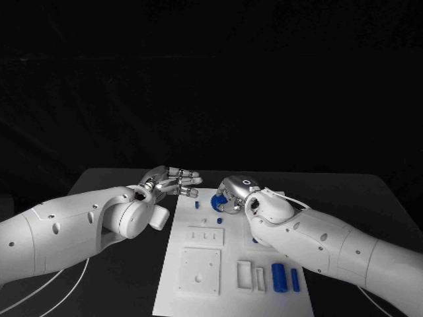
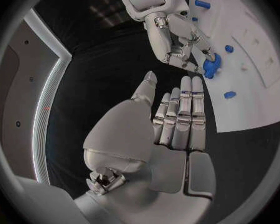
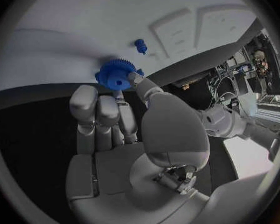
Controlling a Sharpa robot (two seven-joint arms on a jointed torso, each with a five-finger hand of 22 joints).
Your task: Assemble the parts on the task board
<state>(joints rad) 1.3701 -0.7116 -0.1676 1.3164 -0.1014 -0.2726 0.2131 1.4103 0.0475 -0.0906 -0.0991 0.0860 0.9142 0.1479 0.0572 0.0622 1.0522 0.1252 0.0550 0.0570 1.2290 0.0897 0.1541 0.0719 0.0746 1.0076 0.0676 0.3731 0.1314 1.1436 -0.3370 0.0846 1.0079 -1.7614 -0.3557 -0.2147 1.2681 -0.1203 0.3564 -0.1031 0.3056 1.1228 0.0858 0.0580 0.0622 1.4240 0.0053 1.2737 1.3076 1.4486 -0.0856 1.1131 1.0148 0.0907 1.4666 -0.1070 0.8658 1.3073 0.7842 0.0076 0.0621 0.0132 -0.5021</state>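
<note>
Black table (image 1: pixel 364 191), white board (image 1: pixel 232 290) centred. Right hand (image 1: pixel 232 195) pinching blue gear (image 3: pixel 115 74) at board's 12 o'clock edge. Left hand (image 1: pixel 170 181) spread, holding nothing, at 11 o'clock. Seating step apparently underway; next calls for lowering gear squarely.

We see a black counter (image 1: pixel 383 198) carrying a white task board (image 1: pixel 232 290). Near the board's far edge, a blue toothed gear (image 3: pixel 115 74) sits in the silver right hand (image 1: pixel 234 193), whose arm is white. A small blue peg (image 3: pixel 140 45) stands beside the gear. Two blue cylinders (image 1: pixel 279 276) lie by the board's near right corner. The left hand (image 1: pixel 172 179) is silver too, on a white arm
</note>
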